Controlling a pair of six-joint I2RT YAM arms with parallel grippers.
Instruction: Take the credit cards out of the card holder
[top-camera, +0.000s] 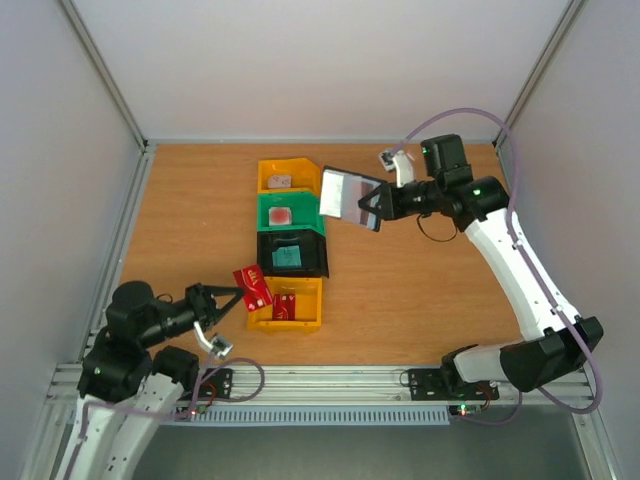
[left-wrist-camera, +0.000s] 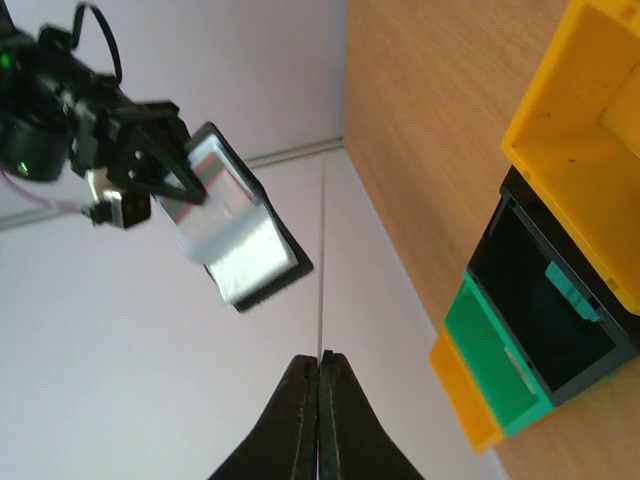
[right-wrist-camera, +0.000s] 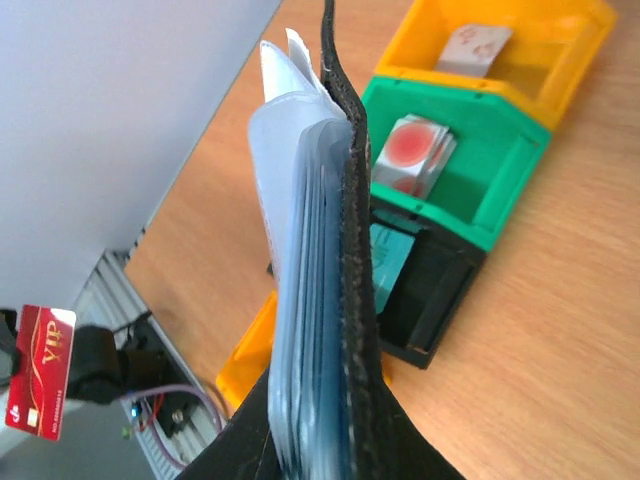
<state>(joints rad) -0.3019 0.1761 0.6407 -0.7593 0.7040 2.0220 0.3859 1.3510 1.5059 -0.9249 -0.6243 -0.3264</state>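
While the right gripper is clenched on the card holder, it holds that black folder off the desk in the upper middle of the top view, just right of a column of four bins. In the right wrist view the holder stands on edge in the middle of the frame, with its pale, shiny pockets fanned open to the left of the black cover.

At the lower left of the top view, the left gripper is pinched tight on a red credit card, which overlaps the upper left corner of the lower yellow bin. The right wrist view shows this card at the lower left, upright and printed with gold lettering.

From top to bottom of the column:
- The upper yellow bin holds a pale card.
- The green bin holds a card with a red spot.
- The black bin holds a teal card.
- The lower yellow bin holds another red card.
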